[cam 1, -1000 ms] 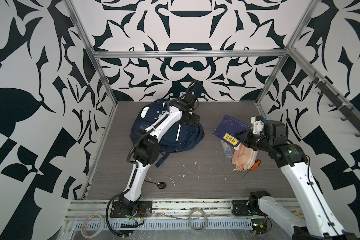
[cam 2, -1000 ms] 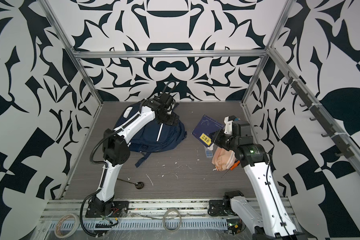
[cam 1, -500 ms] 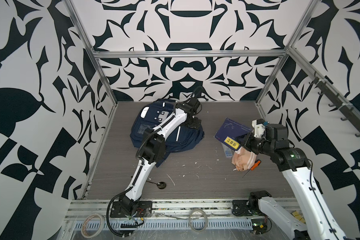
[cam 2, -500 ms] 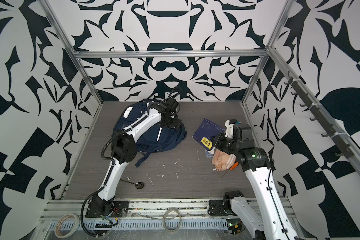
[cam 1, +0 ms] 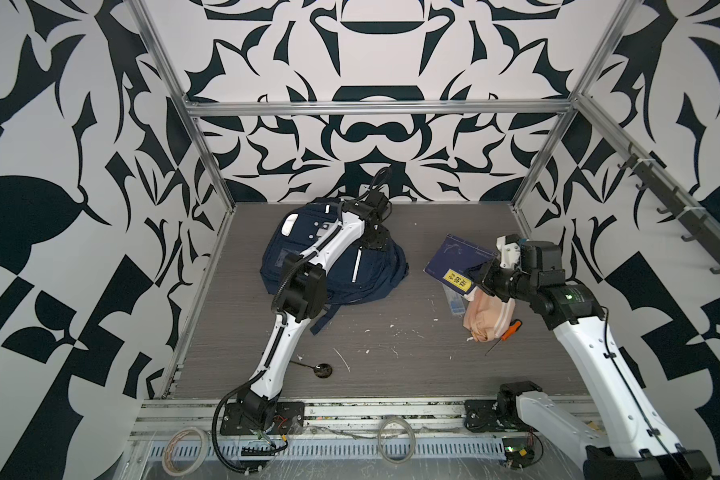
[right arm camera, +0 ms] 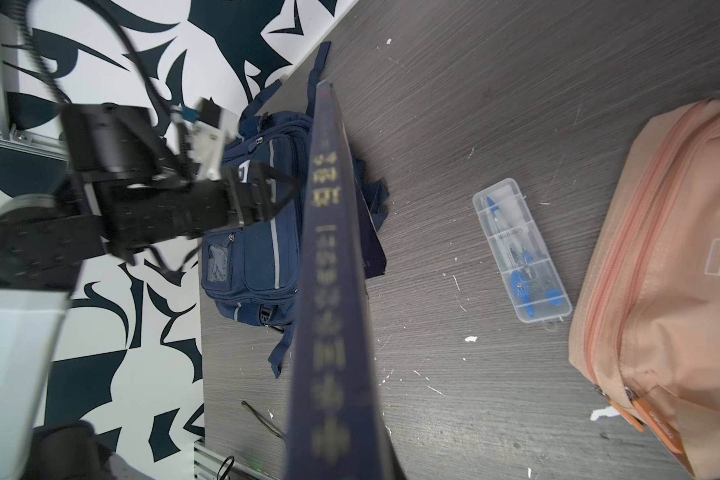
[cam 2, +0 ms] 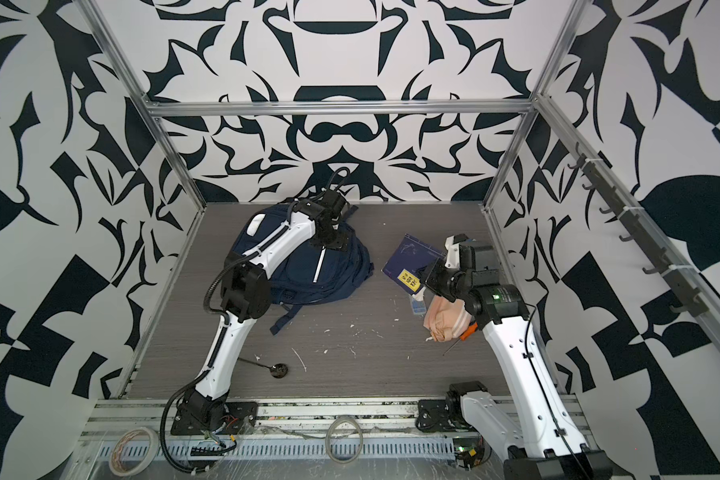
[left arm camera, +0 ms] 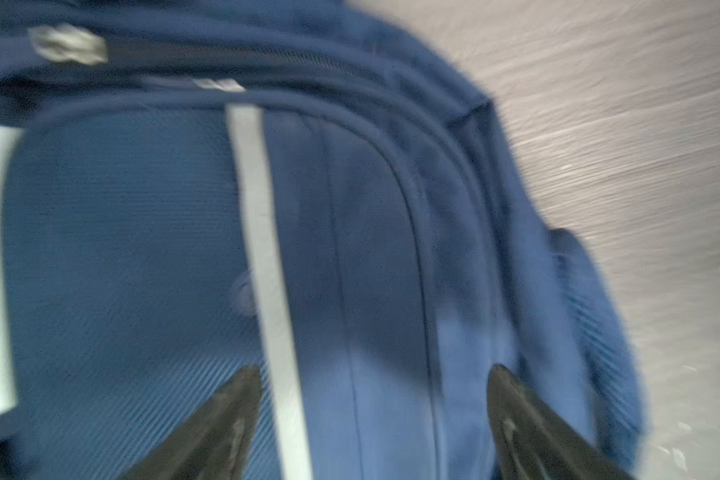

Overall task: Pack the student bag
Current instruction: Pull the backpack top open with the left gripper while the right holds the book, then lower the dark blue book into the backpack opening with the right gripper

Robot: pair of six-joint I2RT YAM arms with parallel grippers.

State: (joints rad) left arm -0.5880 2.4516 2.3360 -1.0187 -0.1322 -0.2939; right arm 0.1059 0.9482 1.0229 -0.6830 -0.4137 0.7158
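The student bag [cam 1: 350, 270] [cam 2: 304, 270], a navy-blue backpack with white stripes, lies flat at the back left of the table. My left gripper [cam 1: 376, 240] [cam 2: 330, 240] hovers over the bag's top end. In the blurred left wrist view this gripper [left arm camera: 374, 369] is open, with its fingertips [left arm camera: 246, 386] on either side of a zip seam beside a white stripe and nothing held. My right gripper [cam 1: 481, 276] [cam 2: 429, 277] is shut on a dark blue book [cam 1: 454, 259] [cam 2: 408, 259] with a yellow label, lifted above the table to the right of the bag. The book's spine [right arm camera: 333, 291] hides the right fingers.
A peach-pink zip pouch [cam 1: 489, 313] [right arm camera: 661, 270] lies under the right arm. Beside it are a clear plastic case [cam 1: 454, 301] [right arm camera: 520, 253] and an orange-handled screwdriver [cam 1: 510, 330]. A dark spoon [cam 1: 321, 369] lies near the front. A bag strap [cam 1: 321, 322] trails forward. White scraps litter the table.
My left gripper has shifted over the bag's top end and is still moving, its jaws slightly narrower. The right gripper and the book have barely moved.
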